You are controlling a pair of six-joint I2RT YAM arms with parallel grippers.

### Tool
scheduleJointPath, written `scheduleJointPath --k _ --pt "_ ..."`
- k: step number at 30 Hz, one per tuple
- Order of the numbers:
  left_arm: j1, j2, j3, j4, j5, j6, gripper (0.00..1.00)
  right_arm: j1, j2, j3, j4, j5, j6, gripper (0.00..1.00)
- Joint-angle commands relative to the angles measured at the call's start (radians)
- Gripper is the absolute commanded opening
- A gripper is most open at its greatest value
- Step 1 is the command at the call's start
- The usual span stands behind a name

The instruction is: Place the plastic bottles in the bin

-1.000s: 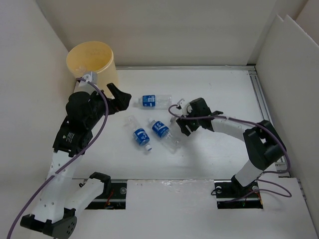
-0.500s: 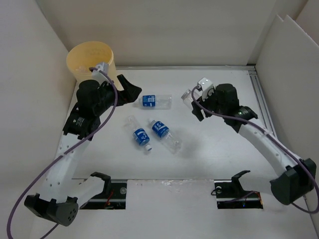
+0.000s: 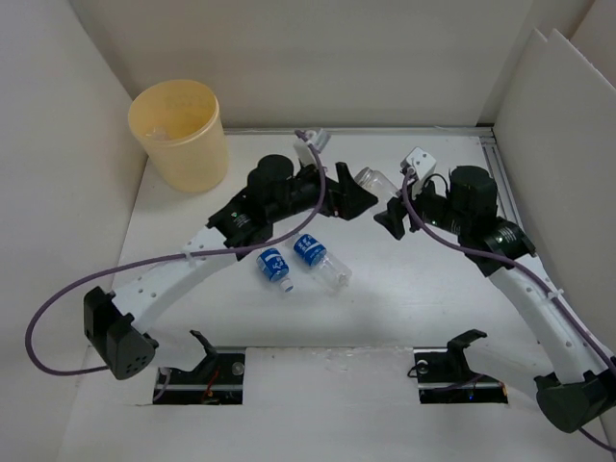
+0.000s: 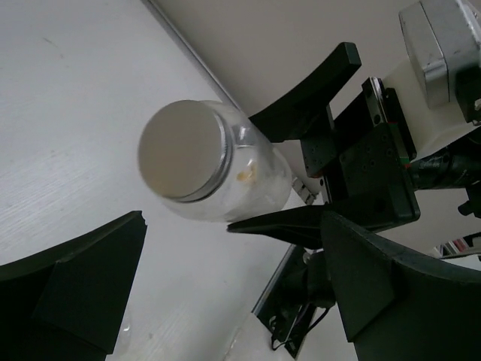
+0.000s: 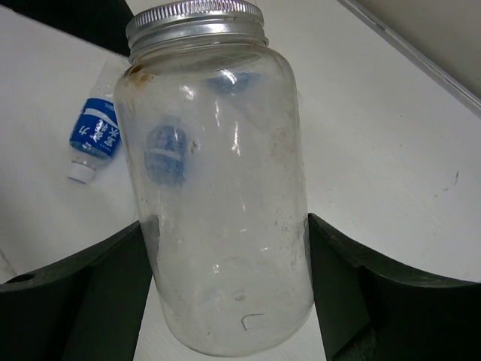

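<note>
While the right gripper [image 5: 229,301] clamps the bottle [image 5: 218,188], the left gripper [image 3: 358,197], jaws apart, should close squarely behind its cap.

I am not managing to read a single word or number anywhere. In my right wrist view, the blue-label bottle [image 5: 94,137] lying on the worktop [image 5: 391,150] is showing white characters on its label, but they are coming out too small and blurred to make out. From above, the blue labels on the left lying bottle [image 3: 273,265] and the right lying bottle [image 3: 311,252] are showing only pale specks, nothing legible.
</note>
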Motion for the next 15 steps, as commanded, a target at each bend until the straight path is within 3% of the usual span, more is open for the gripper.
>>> scheduleJointPath --k 1,15 --pt "-0.087 0.036 0.092 0.127 -0.088 -0.002 1.0 -0.017 -0.03 0.062 -0.005 0.005 0.028 0.0" --pt "-0.147 0.107 0.088 0.177 -0.182 -0.05 1.0 -0.026 -0.125 0.043 -0.017 -0.069 0.019 0.0"
